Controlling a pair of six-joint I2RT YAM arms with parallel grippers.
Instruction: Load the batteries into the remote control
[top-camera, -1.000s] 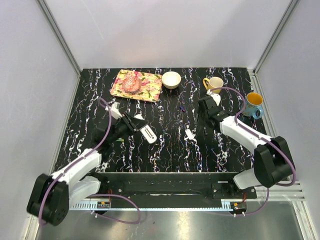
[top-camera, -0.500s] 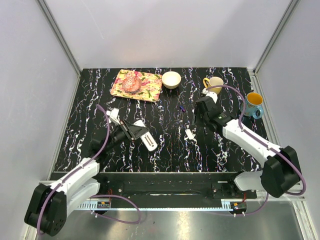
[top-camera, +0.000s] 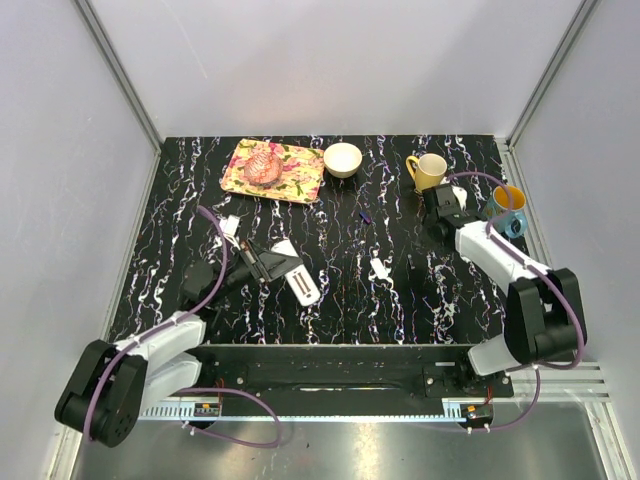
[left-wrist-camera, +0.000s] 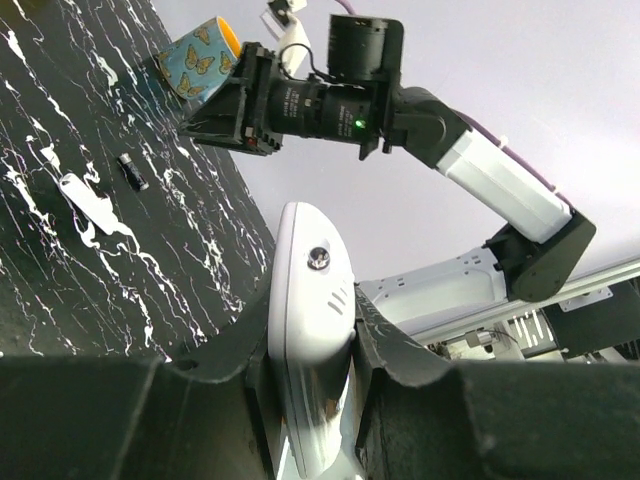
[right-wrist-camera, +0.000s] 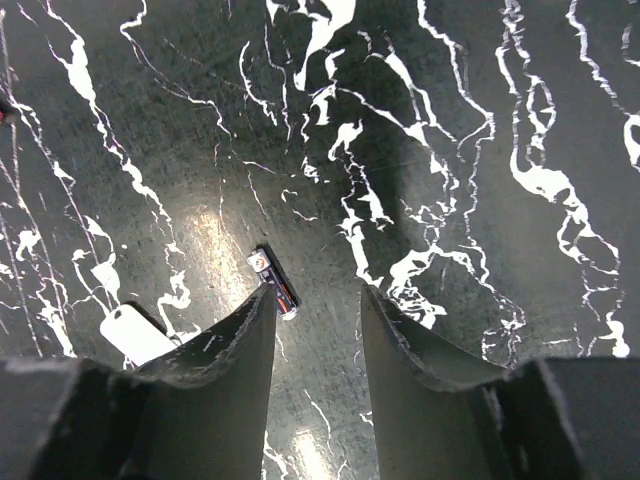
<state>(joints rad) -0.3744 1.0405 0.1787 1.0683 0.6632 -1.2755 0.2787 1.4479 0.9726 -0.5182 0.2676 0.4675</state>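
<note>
The white remote control (top-camera: 301, 284) is held off the table, with my left gripper (top-camera: 266, 266) shut on its far half. In the left wrist view the remote control (left-wrist-camera: 311, 330) is clamped between both fingers, and its tip points toward the right arm. One dark battery (top-camera: 410, 263) lies on the table right of centre. In the right wrist view this battery (right-wrist-camera: 276, 284) lies just ahead of the left fingertip (right-wrist-camera: 250, 320). My right gripper (right-wrist-camera: 315, 305) hangs open above the table with nothing between its jaws. It sits near the yellow mug as the right gripper (top-camera: 438, 208). A second, bluish battery (top-camera: 365, 215) lies further back.
A small flat white cover (top-camera: 379, 268) lies left of the dark battery. At the back stand a floral tray (top-camera: 298, 178), a white bowl (top-camera: 343, 159), a yellow mug (top-camera: 430, 168) and a blue butterfly mug (top-camera: 507, 208). Walls enclose three sides.
The right gripper has drawn back and to the right, away from the cover and battery, and its jaws have narrowed a little. The left gripper carried the remote slightly nearer and to the right.
</note>
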